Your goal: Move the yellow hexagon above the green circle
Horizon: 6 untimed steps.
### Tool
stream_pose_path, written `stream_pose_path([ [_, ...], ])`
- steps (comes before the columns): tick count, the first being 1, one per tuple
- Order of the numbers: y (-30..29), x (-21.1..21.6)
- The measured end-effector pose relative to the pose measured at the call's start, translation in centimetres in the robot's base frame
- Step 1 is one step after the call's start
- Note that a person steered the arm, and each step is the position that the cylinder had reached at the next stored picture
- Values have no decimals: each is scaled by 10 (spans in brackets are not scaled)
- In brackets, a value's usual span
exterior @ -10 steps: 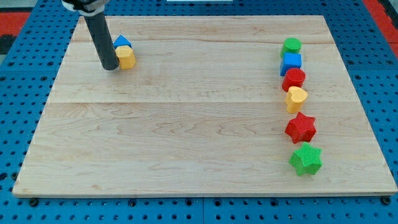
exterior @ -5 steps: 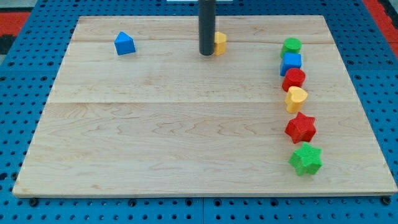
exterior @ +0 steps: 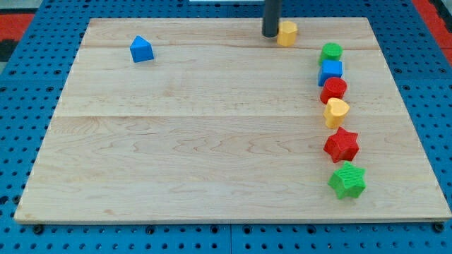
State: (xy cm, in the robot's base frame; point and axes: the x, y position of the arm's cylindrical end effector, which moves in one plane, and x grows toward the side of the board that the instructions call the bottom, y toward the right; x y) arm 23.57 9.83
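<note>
Wooden surface (exterior: pixel 212 141), pale planks, set on a blue pegboard (exterior: pixel 21 106). Rod: dark, upright, no claw fitted, so nothing spread or pinching; my tip (exterior: pixel 270 34) rests at the view's top, touching the left side of the yellow hexagon (exterior: pixel 287 33). Yellow hexagon: near the top edge, up and left of the green circle (exterior: pixel 330 51), apart from it. Column down the view's right, top to bottom: green circle, blue cube (exterior: pixel 330 71), red circle (exterior: pixel 334 89), yellow heart (exterior: pixel 337 111), red star (exterior: pixel 342 145), green star (exterior: pixel 347 180). Blue block (exterior: pixel 141 49), peaked top: upper left, alone.

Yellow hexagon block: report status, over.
My tip at the yellow hexagon block's left side. Hexagon near the board's top edge, up-left of the green circle block, not yet above it. Nothing between them.
</note>
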Motion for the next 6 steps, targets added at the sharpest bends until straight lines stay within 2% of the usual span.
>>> stream_pose_path([
  [3,56,-6],
  [4,55,-34],
  [6,94,-24],
])
